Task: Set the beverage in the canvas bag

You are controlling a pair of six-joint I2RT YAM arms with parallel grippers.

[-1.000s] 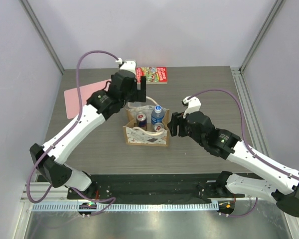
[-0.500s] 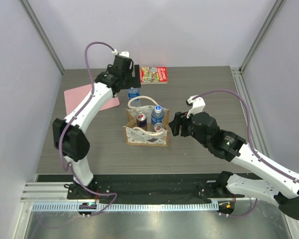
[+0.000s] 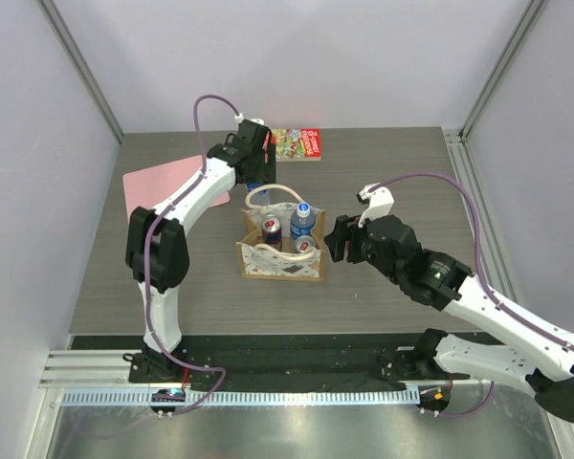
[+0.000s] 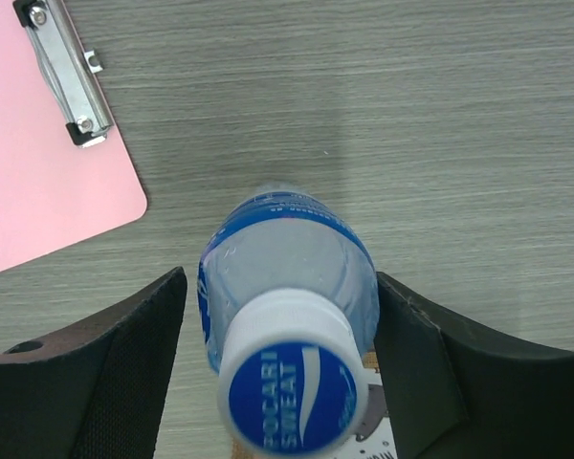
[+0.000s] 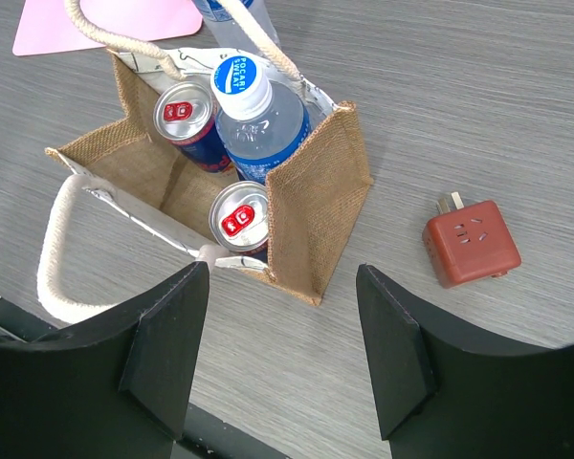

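Note:
A clear bottle of beverage with a blue-and-white cap stands upright on the table just behind the canvas bag. My left gripper is lowered over it and open. Its fingers straddle the bottle: the right one is at the bottle's side and a thin gap shows on the left. The cream bag with rope handles stands open. It holds a second capped bottle and two red cans. My right gripper hovers open and empty beside the bag's right side.
A pink clipboard lies left of the bottle, its metal clip close to my left fingers. A red-and-green booklet lies at the back edge. A red-brown plug adapter sits right of the bag.
My left arm has reached from above the bag to the bottle behind it, and its jaws have narrowed around that bottle. The right arm has barely moved.

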